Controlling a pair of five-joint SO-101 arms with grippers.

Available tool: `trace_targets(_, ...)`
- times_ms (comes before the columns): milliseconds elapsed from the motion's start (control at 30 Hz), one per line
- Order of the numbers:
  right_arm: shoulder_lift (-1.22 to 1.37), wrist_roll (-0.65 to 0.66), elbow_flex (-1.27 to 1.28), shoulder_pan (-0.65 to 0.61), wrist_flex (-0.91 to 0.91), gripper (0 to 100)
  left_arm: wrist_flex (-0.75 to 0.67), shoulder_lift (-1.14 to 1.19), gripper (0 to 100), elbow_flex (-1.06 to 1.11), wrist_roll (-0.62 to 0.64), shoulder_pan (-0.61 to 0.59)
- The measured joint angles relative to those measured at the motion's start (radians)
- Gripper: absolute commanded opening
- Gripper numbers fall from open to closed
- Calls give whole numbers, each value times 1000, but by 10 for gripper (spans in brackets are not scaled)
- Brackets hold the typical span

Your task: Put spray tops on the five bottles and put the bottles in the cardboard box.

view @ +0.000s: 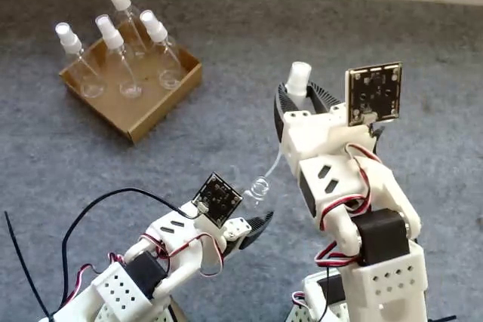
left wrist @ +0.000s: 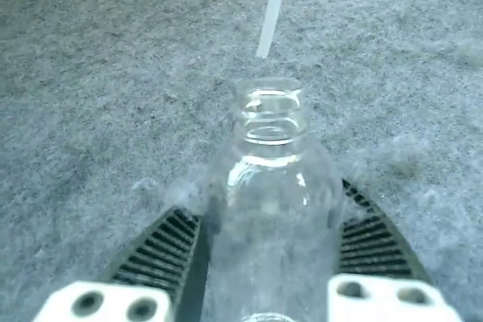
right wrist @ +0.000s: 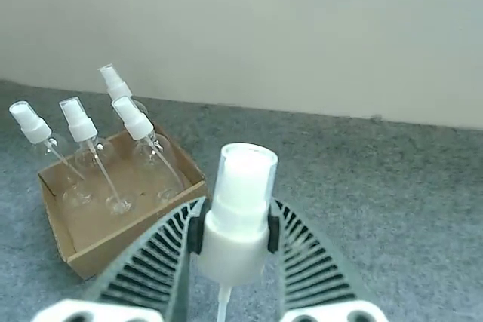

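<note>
Gripping a clear bottle (left wrist: 272,122) by its body, the left gripper (left wrist: 263,201) sits at the near middle of the grey bench (view: 407,35), with both ribbed fingers pressed against the bottle's sides. The bottle has no top. It tilts away from the arm, and its threaded neck points toward the far right.

Just off the open mouth hangs the end of a thin tube (left wrist: 272,9), close to the rim but not inside it. The tube runs down from a white spray top (right wrist: 245,164). The right gripper (right wrist: 236,213) clamps this top by its collar between both fingers, with the cap upward and the tube slanting down toward the bottle. In the high view this gripper stands right of the left one and farther off.

At the far left lies the cardboard box (view: 162,107), open-topped and set at an angle. Inside it stand four capped bottles (view: 121,62), each clear with a white spray top and each leaning a little. The box is well apart from both grippers. A pale wall (right wrist: 317,28) rises behind the bench.
</note>
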Motion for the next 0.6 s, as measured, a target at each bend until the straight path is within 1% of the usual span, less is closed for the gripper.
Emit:
trace_targets(400, 0, 0, 26, 0, -21, 19, -6, 0, 60, 0, 0, 0)
trace_targets(600, 0, -6, 25, -8, 21, 19, -43, 2, 60, 0, 0, -6)
